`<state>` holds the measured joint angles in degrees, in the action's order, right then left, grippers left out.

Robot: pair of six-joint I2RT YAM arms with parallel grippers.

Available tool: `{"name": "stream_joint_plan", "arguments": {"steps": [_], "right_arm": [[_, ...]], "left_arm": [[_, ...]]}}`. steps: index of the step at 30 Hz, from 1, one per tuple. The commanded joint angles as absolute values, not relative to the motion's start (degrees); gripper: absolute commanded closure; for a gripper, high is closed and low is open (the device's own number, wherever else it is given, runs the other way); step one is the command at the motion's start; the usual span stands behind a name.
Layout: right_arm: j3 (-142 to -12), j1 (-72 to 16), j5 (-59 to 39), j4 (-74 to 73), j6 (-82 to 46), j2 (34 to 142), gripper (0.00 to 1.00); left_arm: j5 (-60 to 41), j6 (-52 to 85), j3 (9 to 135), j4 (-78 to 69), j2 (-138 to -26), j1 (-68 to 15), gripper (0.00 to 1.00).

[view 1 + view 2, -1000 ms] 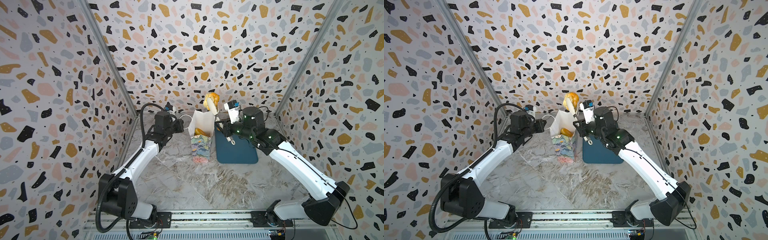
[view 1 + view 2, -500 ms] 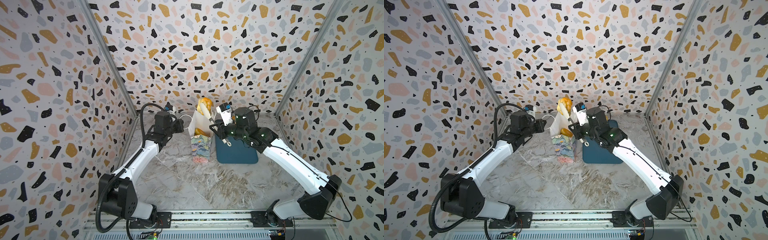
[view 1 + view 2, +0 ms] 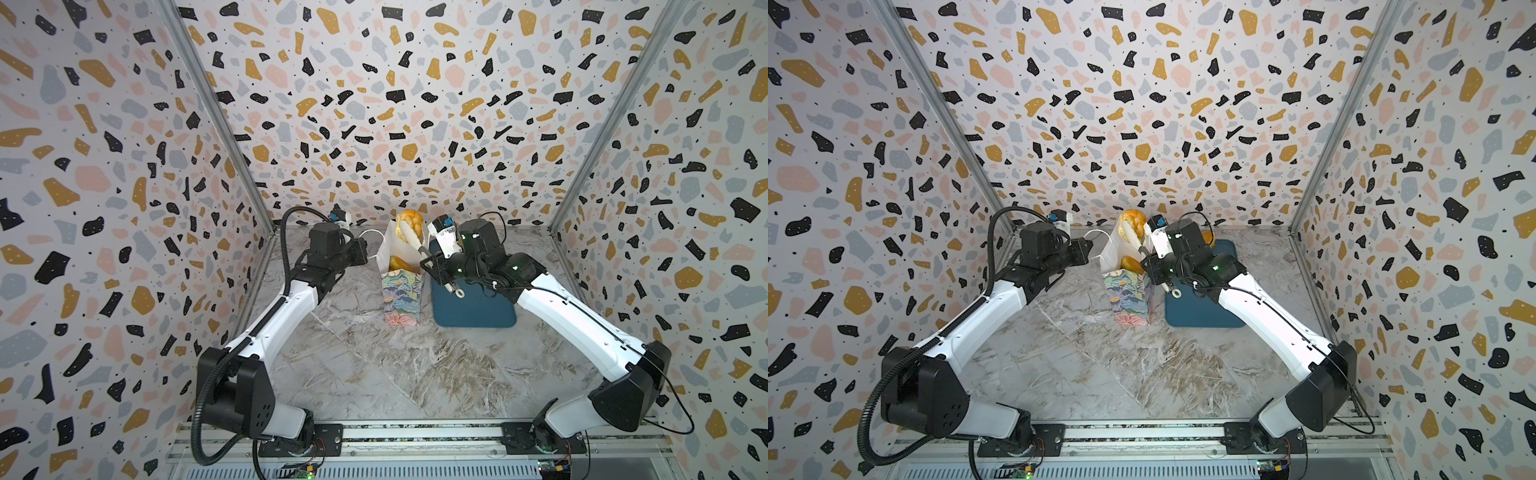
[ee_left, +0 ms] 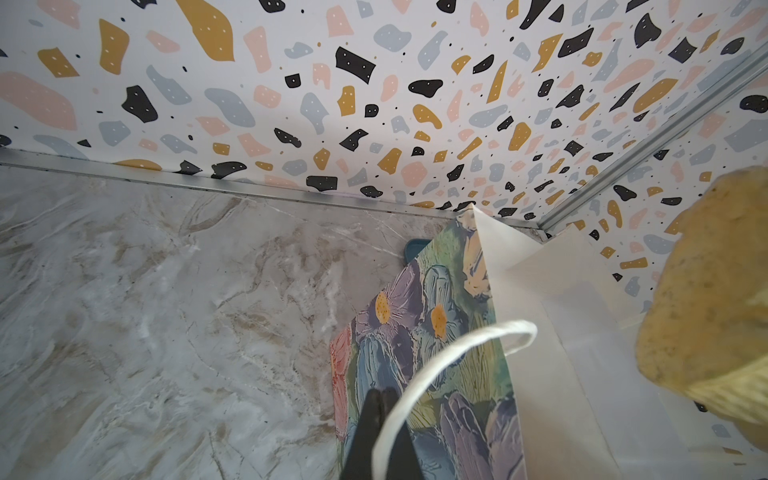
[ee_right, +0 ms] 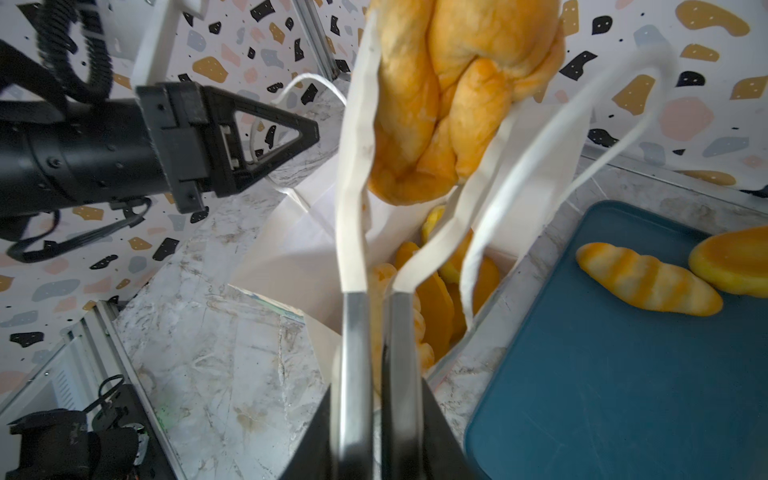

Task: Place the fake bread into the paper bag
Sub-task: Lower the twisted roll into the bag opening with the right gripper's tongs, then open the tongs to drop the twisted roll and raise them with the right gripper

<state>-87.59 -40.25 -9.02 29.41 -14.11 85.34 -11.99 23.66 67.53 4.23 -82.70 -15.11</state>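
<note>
The right gripper [image 5: 374, 415] is clamped on the steel handles of a pair of white-tipped metal tongs [image 5: 353, 332]. The tongs' tips pinch a glossy golden braided toy loaf [image 5: 457, 83], which hangs just above the open mouth of the tall flower-printed paper bag [image 3: 401, 295]. The bag stands upright on the marbled tabletop [image 3: 374, 374], just beside the flat dark teal tray [image 3: 473, 307]. The left gripper [image 4: 378, 399] is fully closed, apparently pinching the bag's white cord handle [image 4: 457, 349] and so holding that side of the mouth open. Several golden toy breads [image 5: 436, 299] already lie inside the bag, while a pale ridged loaf [image 5: 648, 282] and an orange oval loaf [image 5: 731, 262] wait on the tray. The step in hand looks like the drop. The braided loaf seems broad against the narrow mouth, so it probably goes in best end first, lowered between the white paper walls before the tongs ease apart. The bag's other cord handle [image 5: 582, 124] loops close by the tongs' tips, though whether it touches them I cannot tell, so a straight lift out should avoid snagging it. The bag looks light and tall, so the left gripper should hold steady throughout.
</note>
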Motion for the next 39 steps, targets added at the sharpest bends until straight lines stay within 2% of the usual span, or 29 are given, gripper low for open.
{"name": "stream_joint_plan", "arguments": {"steps": [1,7,21,39], "right_arm": [[-90.8,-40.5,-5.8,29.3,-13.4,84.0,0.67],[-90.6,-40.5,-5.3,29.1,-13.5,83.3,0.59],[-89.6,-40.5,-4.7,28.3,-14.3,82.0,0.51],[-91.1,-40.4,-2.6,27.9,-13.4,79.8,0.50]], "left_arm": [[-12.7,23.8,68.5,3.1,-82.2,-14.8,1.00],[-12.7,23.7,68.6,3.1,-82.1,-14.8,1.00],[-12.7,23.7,68.5,3.1,-81.9,-14.8,1.00],[-12.8,23.8,68.5,3.0,-81.9,-14.8,1.00]]}}
